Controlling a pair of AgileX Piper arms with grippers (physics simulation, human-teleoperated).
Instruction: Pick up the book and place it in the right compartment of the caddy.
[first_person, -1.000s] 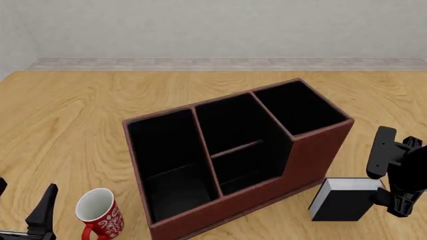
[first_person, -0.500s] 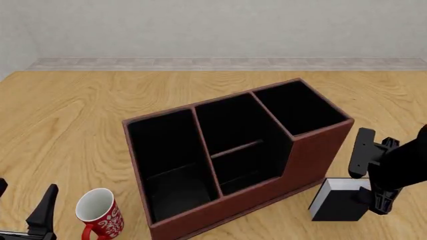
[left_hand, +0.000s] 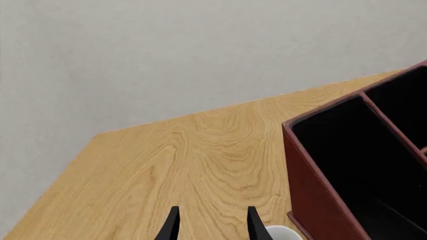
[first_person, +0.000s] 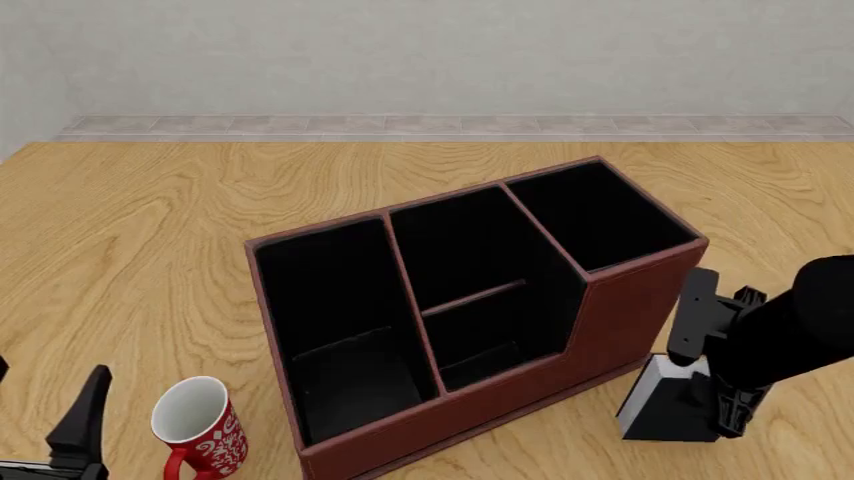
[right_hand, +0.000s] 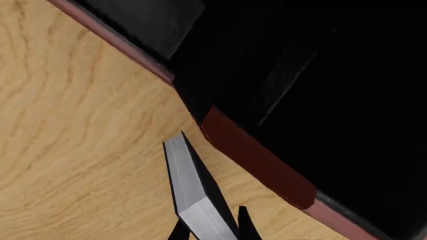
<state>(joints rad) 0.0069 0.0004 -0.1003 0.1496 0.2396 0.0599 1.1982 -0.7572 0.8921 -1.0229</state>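
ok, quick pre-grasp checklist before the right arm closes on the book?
1. Right gripper straddles the book: ok, a finger on each side in the wrist view.
2. Jaws open: ok.
3. Book upright on the table, beside the caddy: ok.
4. Right compartment free of objects: ok.
5. Finger depth on the covers: cannot tell.
6. Left gripper and mug away from the path: ok.

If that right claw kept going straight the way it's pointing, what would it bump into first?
Most likely the small black book with white page edges: the right gripper already has its fingers either side of it. Beyond lies the reddish-brown caddy.
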